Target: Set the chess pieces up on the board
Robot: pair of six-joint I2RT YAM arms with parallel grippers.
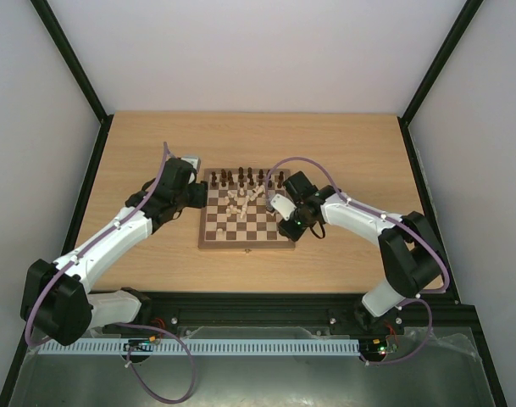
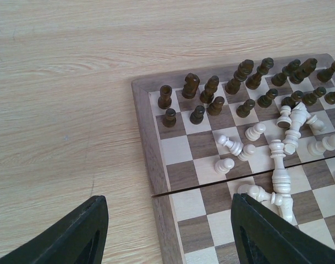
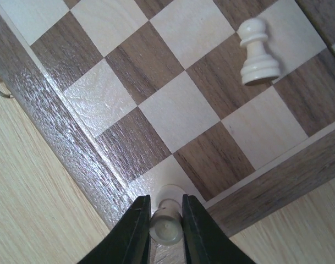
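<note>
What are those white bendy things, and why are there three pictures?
Those are two robot arms with pinching grippers. One picture looks down from above; the other two come from little cameras on each wrist. On the wooden table lies a chessboard. The dark pieces stand in rows at the far side; most pale pieces lie tumbled in the middle. The right gripper is shut on a pale piece over a board corner, near one standing pale pawn. The left gripper is open, holding nothing.
</note>
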